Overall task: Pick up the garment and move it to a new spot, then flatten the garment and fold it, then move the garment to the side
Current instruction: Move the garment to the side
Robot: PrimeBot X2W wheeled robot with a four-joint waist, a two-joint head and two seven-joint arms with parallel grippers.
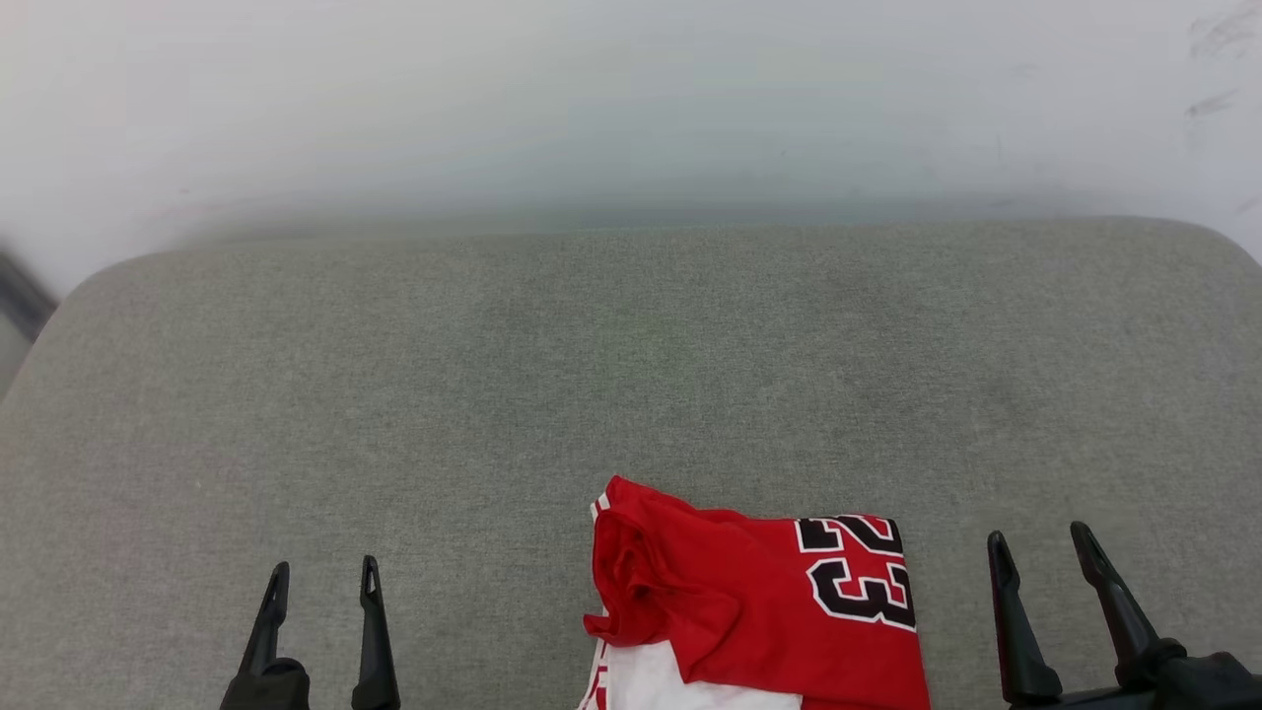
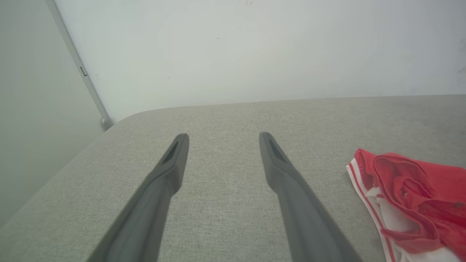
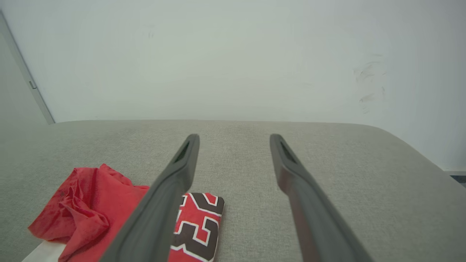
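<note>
Both long dark fingers of your left gripper (image 1: 324,567) stand wide apart and grip nothing, low on the left of the head view over the grey fabric-covered surface with rounded corners (image 1: 592,375); the fingers of your right gripper (image 1: 1039,532) are spread just as wide, also empty, low on the right; the garment (image 1: 749,602), a red jersey-style T-shirt with white sleeves, lies on that surface between your two grippers, nearer the right one and touching neither; you see it roughly folded, with black numerals outlined in white facing up on its right part, rumpled red cloth bunched on its left part, and a white patch with red-and-white striped trim at its near left edge; in the left wrist view it sits off to the right of the fingers, clear of them; in the right wrist view one finger crosses in front of the numerals; a plain white wall (image 1: 592,99) rises behind the far edge.
</note>
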